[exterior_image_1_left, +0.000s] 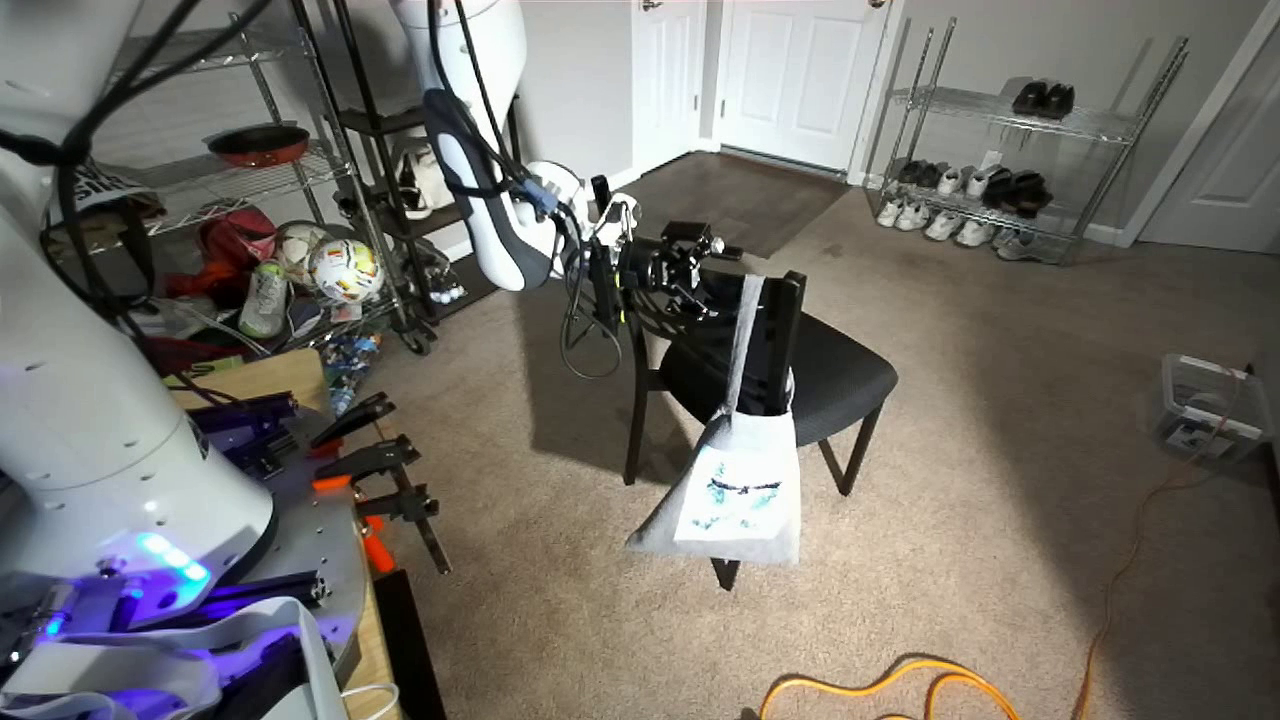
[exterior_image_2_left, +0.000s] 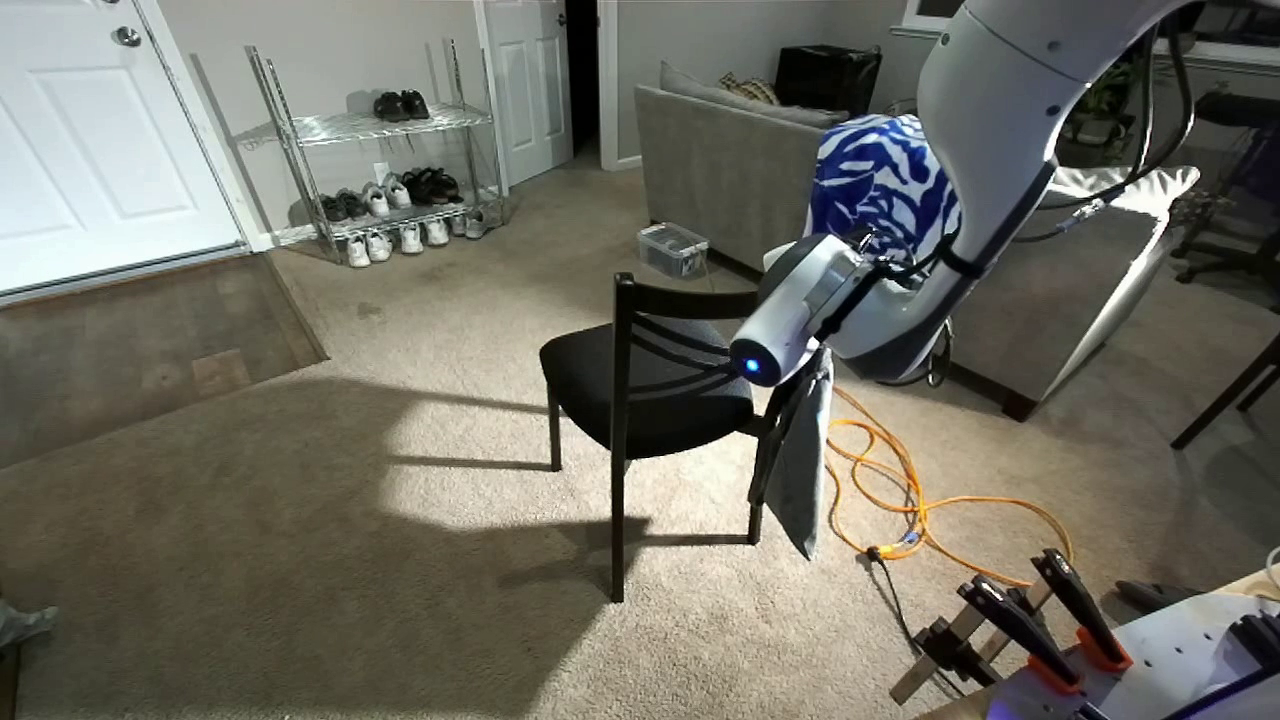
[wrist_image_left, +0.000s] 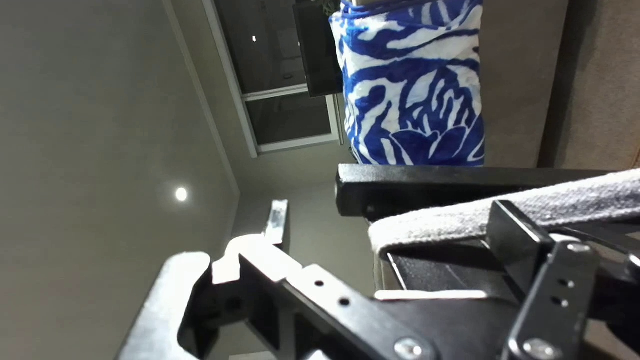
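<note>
My gripper (wrist_image_left: 397, 227) is open, its fingers spread wide around the top of the chair back. A grey fabric strap (wrist_image_left: 440, 220) loops over the black chair's top corner (wrist_image_left: 380, 182). In the wrist view, one finger (wrist_image_left: 520, 245) overlaps the strap; whether they touch I cannot tell. The opposite finger (wrist_image_left: 276, 222) stands off to the left, past the strap's loop. From this strap a grey tote bag (exterior_image_1_left: 740, 490) with a printed white panel hangs beside the black chair (exterior_image_1_left: 830, 375). In an exterior view the arm's wrist hides the chair corner above the bag (exterior_image_2_left: 803, 470).
A grey sofa (exterior_image_2_left: 730, 150) with a blue-and-white blanket (exterior_image_2_left: 870, 170) stands beyond the chair. Orange cable (exterior_image_2_left: 900, 480) lies on the carpet near the bag. Clamps (exterior_image_1_left: 375, 460) jut from the robot's table edge. A shoe rack (exterior_image_1_left: 1010, 110) and a clear bin (exterior_image_1_left: 1210, 405) are farther off.
</note>
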